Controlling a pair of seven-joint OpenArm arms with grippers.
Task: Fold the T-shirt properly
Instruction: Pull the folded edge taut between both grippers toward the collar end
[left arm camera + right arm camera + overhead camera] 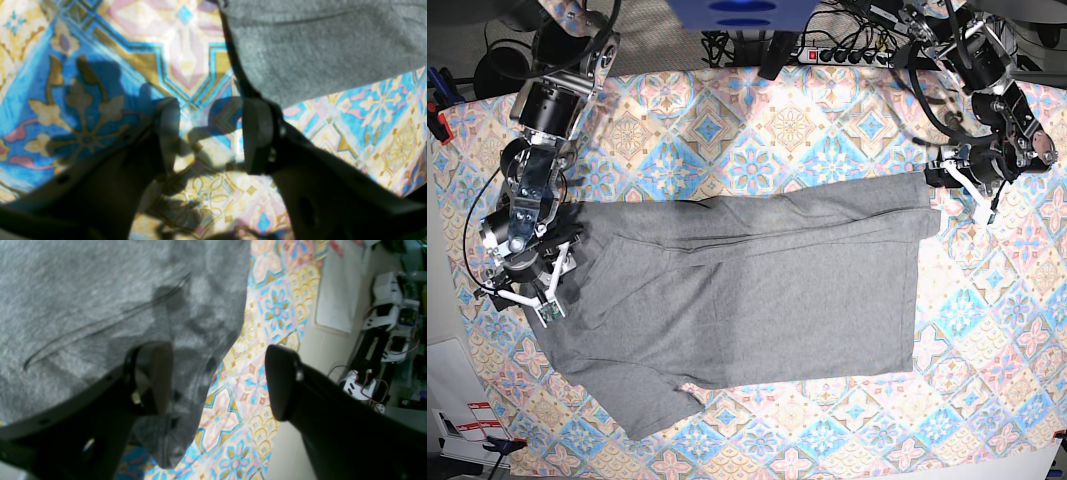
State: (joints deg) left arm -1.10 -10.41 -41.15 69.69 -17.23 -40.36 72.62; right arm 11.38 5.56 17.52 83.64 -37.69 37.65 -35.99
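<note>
The grey T-shirt (747,290) lies spread across the middle of the table, with one sleeve at the front left. My left gripper (955,195) rests on the table at the shirt's far right corner. In the left wrist view my left gripper (211,133) is open, with only patterned cloth between its fingers and the T-shirt (317,50) just beyond its right finger. My right gripper (527,298) stands at the shirt's left edge. Seen from its wrist, the right gripper (218,380) is open, one finger (156,376) over the T-shirt (100,306) and the other past the shirt's edge.
A colourful tile-patterned cloth (827,130) covers the table. A power strip (847,55) and cables lie along the back edge. In the right wrist view a white sheet (337,290) and other robot hardware (387,313) lie beyond the table's edge. A white sheet with red markings lies at the left edge.
</note>
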